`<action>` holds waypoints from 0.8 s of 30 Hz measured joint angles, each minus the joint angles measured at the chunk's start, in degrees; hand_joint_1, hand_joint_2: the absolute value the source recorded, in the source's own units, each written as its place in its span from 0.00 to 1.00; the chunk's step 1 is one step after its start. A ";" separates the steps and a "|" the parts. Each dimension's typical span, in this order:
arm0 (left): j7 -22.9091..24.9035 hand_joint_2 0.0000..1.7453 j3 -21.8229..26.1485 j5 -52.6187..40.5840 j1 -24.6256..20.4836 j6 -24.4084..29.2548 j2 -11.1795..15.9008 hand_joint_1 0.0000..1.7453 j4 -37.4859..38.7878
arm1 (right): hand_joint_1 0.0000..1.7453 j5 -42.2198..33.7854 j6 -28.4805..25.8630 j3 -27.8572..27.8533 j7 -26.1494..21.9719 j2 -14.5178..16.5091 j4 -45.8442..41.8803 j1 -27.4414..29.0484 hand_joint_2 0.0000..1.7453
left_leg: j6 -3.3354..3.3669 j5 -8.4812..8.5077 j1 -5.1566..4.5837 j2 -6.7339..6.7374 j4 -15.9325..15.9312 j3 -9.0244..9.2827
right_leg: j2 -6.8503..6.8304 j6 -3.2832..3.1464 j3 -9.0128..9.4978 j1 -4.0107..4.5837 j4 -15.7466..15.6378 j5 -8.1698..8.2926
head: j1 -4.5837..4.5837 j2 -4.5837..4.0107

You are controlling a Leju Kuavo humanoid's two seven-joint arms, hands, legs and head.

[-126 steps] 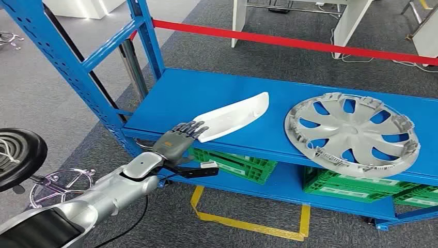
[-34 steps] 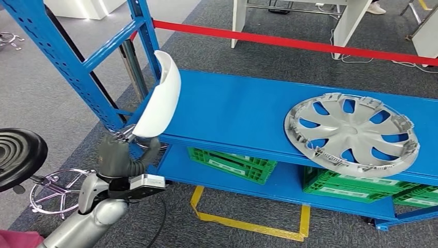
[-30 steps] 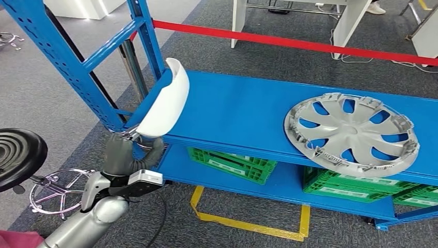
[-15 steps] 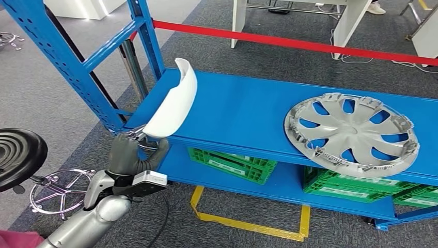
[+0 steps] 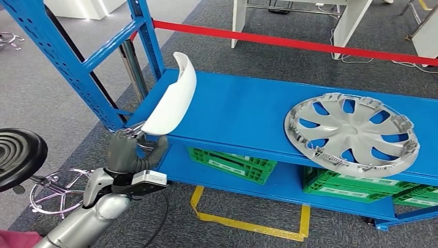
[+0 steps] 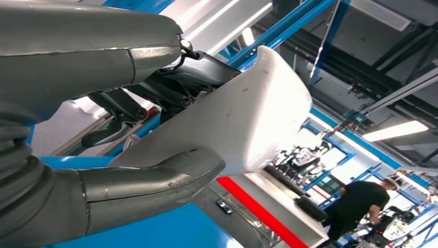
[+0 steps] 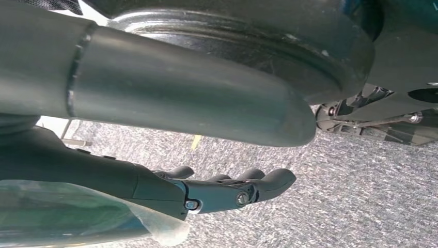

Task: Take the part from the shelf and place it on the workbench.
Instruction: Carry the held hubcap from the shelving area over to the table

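now white part point(image 5: 172, 98) above shelf edge point(image 5: 227, 143)

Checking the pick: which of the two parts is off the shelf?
The white part, held up at its lower end by the left hand. The grey wheel cover lies flat on the blue shelf.

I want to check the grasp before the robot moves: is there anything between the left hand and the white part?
Nothing visible. The left hand already grips the white part at its lower end, thumb on one side and fingers on the other. The part stands tilted above the front left corner of the blue shelf. The workbench cannot be judged here.
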 joint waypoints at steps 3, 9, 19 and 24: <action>-0.01 1.00 -0.03 -0.89 -0.08 0.44 0.08 1.00 -0.15 | 0.00 -0.05 -0.05 0.00 0.07 0.06 0.00 0.00 0.00 | 0.00 0.00 0.00 0.00 0.00 0.00 | 0.00 0.00 0.00 0.00 0.00 0.00 | 0.00 0.00; 0.28 1.00 -0.23 -1.70 -0.28 0.65 0.22 1.00 -0.16 | 0.00 -0.20 -0.06 0.00 0.36 0.27 0.00 -0.04 0.00 | 0.00 0.00 -0.08 0.00 0.07 0.00 | 0.00 0.03 -0.01 -0.06 -0.02 0.04 | 0.00 0.00; 1.28 1.00 -0.62 -1.87 -0.79 0.43 0.58 1.00 -0.16 | 0.00 -0.31 -0.04 0.00 0.39 0.71 0.00 -0.11 0.00 | 0.44 -0.02 -0.63 -0.01 0.27 -0.04 | 0.03 0.62 -0.01 -0.60 -0.20 0.35 | -0.02 0.00; 1.79 1.00 -0.90 -1.84 -1.46 -0.31 0.70 1.00 -0.18 | 0.00 -0.50 -0.01 0.00 0.40 0.84 0.00 -0.37 0.00 | 1.73 1.24 0.00 0.33 -1.48 0.24 | 0.00 1.23 -3.43 -0.51 6.11 -3.56 | 0.25 0.00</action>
